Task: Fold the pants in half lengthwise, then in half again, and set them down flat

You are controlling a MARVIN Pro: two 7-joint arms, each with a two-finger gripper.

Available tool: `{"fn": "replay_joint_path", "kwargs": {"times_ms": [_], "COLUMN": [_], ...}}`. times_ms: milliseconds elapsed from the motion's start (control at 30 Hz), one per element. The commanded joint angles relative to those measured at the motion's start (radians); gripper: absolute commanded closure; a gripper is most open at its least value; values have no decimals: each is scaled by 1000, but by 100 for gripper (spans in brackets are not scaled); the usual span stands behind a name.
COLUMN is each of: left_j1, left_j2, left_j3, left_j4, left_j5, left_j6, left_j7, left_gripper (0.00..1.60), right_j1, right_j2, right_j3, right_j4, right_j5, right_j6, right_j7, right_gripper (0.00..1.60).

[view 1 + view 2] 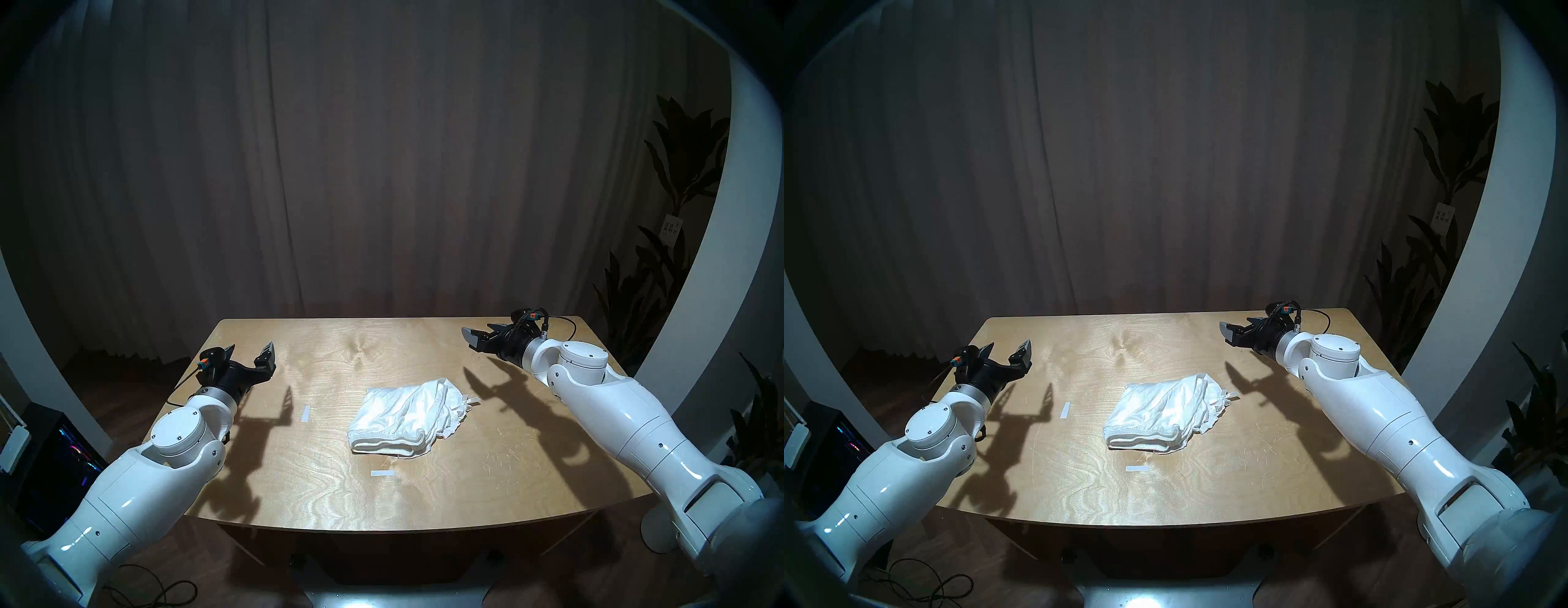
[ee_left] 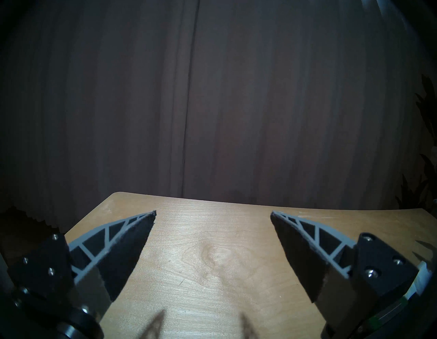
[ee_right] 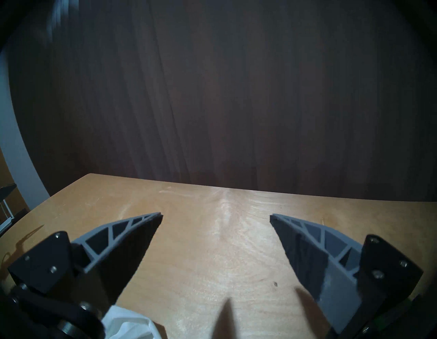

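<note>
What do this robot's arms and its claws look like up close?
Both arms are glossy white, rounded shells with disc-shaped joint caps and small dark screws. Each ends in a black wrist and a two-fingered claw: the left gripper and right gripper. The fingers are pointed grey lattice wedges with black pads. A black cable and an orange-and-teal plug sit at each wrist.

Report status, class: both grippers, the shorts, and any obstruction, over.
Left gripper open, empty. Right gripper open, empty. Shorts folded, lying mid-table, untouched. Two tape strips nearby, nothing blocking.
</note>
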Motion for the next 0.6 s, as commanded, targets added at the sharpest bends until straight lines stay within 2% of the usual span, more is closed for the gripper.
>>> {"fn": "replay_joint_path", "kwargs": {"times_ms": [0,567], "left_j1": [-70,-170], "left_j2": [-15,-70], "left_j3": [9,75], "left_j4": [11,97], "left_j5": [62,204], "left_j6": [-23,-78], "left_j7": [17,61], "left_gripper": [0,0], "right_j1": [-1,-48], "right_j2": [-50,-150], "right_j3": [26,49], "right_j4": [-15,-32], "right_j5": [-2,-15], "right_j6": [-58,-193], "right_j7": [-82,-329], "right_gripper": [0,0]}}
